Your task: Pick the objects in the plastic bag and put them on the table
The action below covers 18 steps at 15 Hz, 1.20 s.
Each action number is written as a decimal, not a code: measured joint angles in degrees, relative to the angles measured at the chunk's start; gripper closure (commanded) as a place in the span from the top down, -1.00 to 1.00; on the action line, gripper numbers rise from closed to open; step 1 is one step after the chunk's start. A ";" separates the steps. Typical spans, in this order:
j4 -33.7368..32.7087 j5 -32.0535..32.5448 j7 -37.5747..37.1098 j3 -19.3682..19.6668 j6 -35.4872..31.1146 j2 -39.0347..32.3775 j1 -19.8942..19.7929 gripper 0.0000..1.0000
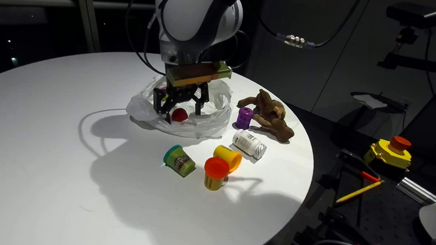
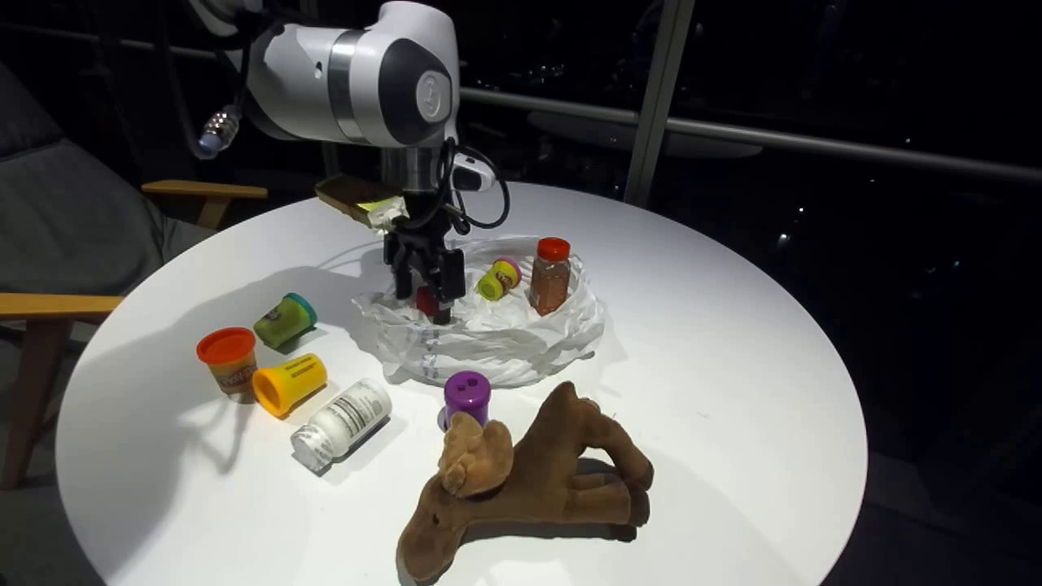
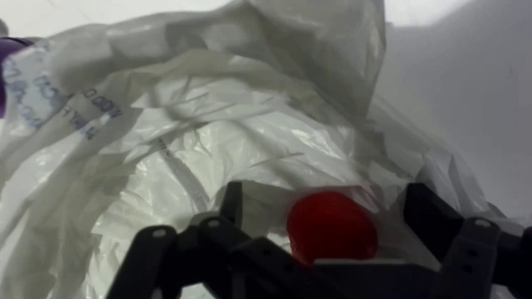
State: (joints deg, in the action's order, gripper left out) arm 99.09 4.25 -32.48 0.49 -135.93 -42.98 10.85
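Note:
A white plastic bag point(image 1: 206, 127) lies open on the round white table point(image 1: 50, 135); it also shows in an exterior view point(image 2: 505, 354) and the wrist view point(image 3: 232, 83). Inside it is a red round-topped object point(image 3: 330, 226). My gripper point(image 3: 326, 201) is open, its fingers on either side of the red object with gaps between. In both exterior views, the gripper point(image 1: 183, 116) reaches down into the bag, around the red object point(image 1: 180, 115). A red-lidded jar point(image 2: 550, 281) and a yellow-green tub with pink lid point(image 2: 499, 279) also stand in the bag.
Outside the bag lie a green Play-Doh tub point(image 1: 179, 160), a yellow tub point(image 1: 229, 157), an orange-lidded tub point(image 1: 214, 175) and a white bottle point(image 1: 249, 143). A purple container point(image 2: 467, 399) and a brown plush moose point(image 2: 537, 488) are close to the bag.

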 measured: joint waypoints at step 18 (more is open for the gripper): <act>-1.34 -9.20 -0.01 1.91 -3.29 2.00 -1.64 1.00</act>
State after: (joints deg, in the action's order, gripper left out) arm 97.75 -4.94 -32.50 2.39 -139.22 -40.98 9.21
